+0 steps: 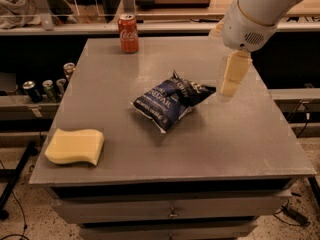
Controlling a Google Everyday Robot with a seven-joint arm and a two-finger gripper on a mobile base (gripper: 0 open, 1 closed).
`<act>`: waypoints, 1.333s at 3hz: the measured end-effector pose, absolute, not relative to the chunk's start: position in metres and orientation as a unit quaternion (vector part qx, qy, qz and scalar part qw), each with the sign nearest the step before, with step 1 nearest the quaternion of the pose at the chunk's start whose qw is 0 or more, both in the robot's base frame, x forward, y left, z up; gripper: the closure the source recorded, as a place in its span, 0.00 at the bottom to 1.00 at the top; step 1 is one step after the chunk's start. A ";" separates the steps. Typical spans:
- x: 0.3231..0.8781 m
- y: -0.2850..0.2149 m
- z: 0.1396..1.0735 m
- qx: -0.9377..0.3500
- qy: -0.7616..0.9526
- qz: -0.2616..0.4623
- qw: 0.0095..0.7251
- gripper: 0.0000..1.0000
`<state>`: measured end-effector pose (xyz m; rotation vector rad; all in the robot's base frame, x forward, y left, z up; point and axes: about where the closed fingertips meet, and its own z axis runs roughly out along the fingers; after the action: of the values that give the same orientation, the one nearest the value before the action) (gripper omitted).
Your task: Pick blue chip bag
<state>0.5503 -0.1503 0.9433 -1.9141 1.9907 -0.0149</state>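
The blue chip bag (170,103) lies near the middle of the tabletop (240,144), slightly toward the right edge, flat on its side with one crimped end pointing to the far right corner. The hand (231,79) hangs from the white arm (260,9) over the right half of the tabletop, just beside that crimped end and, as far as I can judge, above the surface rather than on it. The hand is spread fully open. The main risk is a glancing approach: coming down on the thin end rather than over the puffed middle, the hand would likely push the bag across the smooth grey tabletop instead of catching it, since the bag looks light and the surface offers little grip. Slick foil could also slide out of a shallow pinch, or only a fold might be caught, leaving the bag to dangle and drop. Pressing too low would jam the hand against the hard tabletop. The bag is crinkled dark blue foil with white lettering and a pale strip along one edge, pillow-shaped and creased. A soft yellow sponge (75,146) with wavy sides sits near the front left corner, and a red cola can (128,33), a rigid shiny cylinder, stands upright at the far edge. Both are well apart from the bag and unlikely to interfere.
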 end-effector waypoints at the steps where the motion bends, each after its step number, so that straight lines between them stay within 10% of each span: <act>1: 0.571 -0.121 0.923 -0.681 0.706 0.026 0.190 0.00; 2: 0.581 -0.098 0.903 -0.666 0.720 0.061 0.184 0.00; 4: 0.583 -0.080 0.877 -0.638 0.741 0.107 0.179 0.38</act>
<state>0.5827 -0.0799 0.8766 -1.8028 2.0957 0.3034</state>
